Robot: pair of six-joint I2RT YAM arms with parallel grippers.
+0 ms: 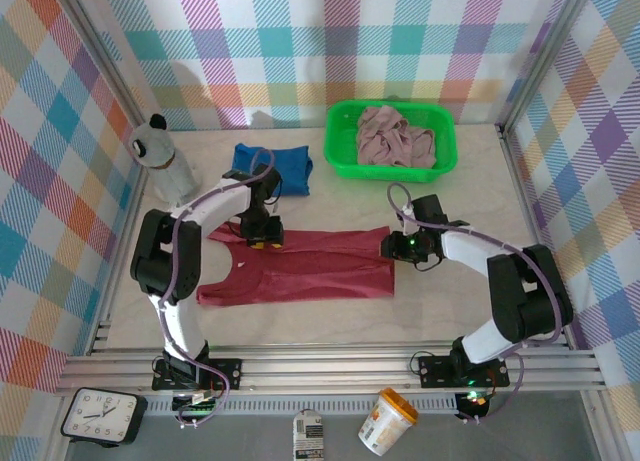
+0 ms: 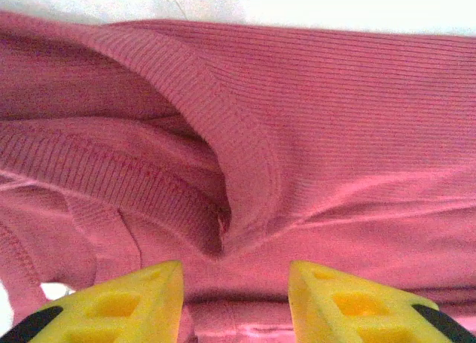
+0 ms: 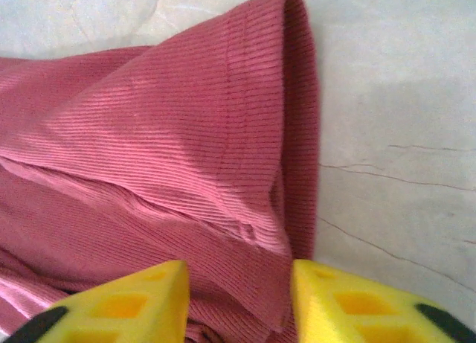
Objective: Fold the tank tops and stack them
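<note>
Your left gripper (image 2: 236, 287) hangs with jaws apart over the neckline of the dark red tank top (image 2: 320, 135). Your right gripper (image 3: 239, 287), jaws also apart, is over its hem corner. Beyond the left gripper lies the folded blue tank top (image 1: 275, 168). Beyond the right, the pink tank top (image 1: 395, 136) sits bunched in the green basket (image 1: 390, 171).

Grey plush toy (image 1: 160, 156) left of the green basket (image 1: 390, 171); much nearer than it (off the desk (image 1: 330, 316)), alarm clock (image 1: 98, 416) and tub (image 1: 388, 421).

Dark red tank top (image 1: 300, 268) lies with its long sides folded in; pink top (image 1: 395, 136) in green basket (image 1: 340, 153).
</note>
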